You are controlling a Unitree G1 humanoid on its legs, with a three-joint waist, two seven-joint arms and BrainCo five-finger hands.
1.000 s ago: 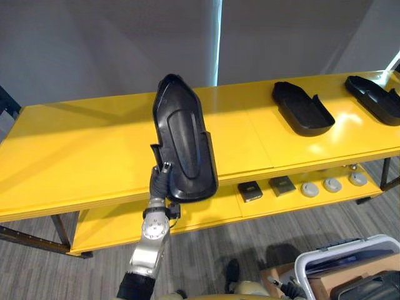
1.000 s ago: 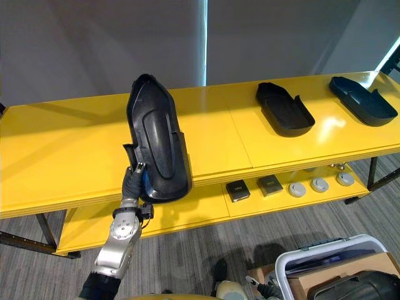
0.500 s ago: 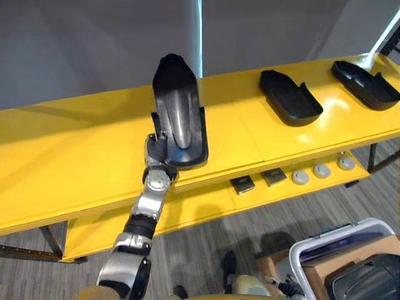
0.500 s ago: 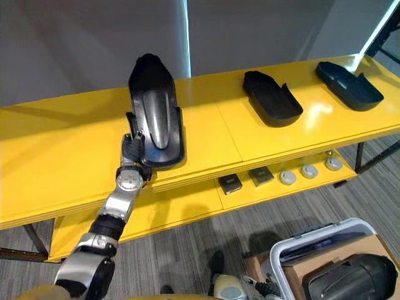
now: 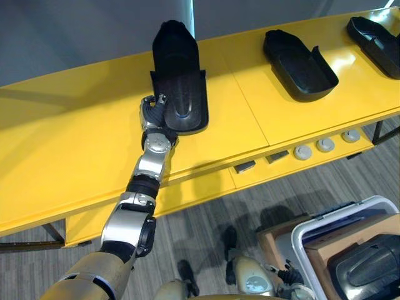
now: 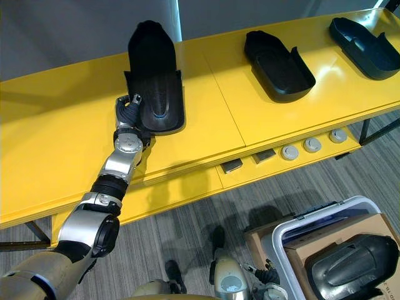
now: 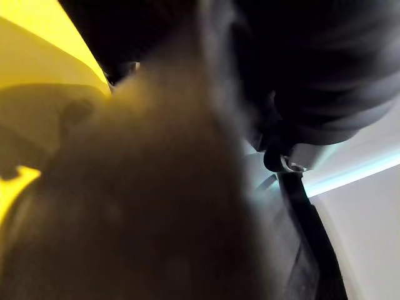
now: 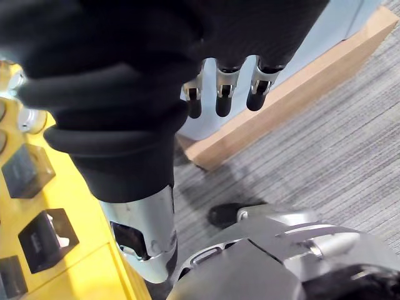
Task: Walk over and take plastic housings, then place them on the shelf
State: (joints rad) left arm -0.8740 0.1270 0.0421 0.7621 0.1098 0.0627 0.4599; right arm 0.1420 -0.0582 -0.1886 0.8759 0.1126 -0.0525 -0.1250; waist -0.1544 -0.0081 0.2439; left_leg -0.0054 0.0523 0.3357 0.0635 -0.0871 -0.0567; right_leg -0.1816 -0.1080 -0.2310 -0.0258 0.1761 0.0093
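Currently, my left hand (image 5: 153, 114) clasps black housing (image 5: 178, 81) at its 7 o'clock corner; housing is still tilted on yellow shelf (image 5: 75, 144). Second housing (image 5: 299, 56), third housing (image 5: 375, 34) toward 2 o'clock. My right hand (image 8: 220, 86) hangs relaxed, unclenched.

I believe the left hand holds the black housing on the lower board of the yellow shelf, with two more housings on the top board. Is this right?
Not quite. The left eye view shows the left hand holding the black housing on the top board of the yellow shelf, left of the two more housings.
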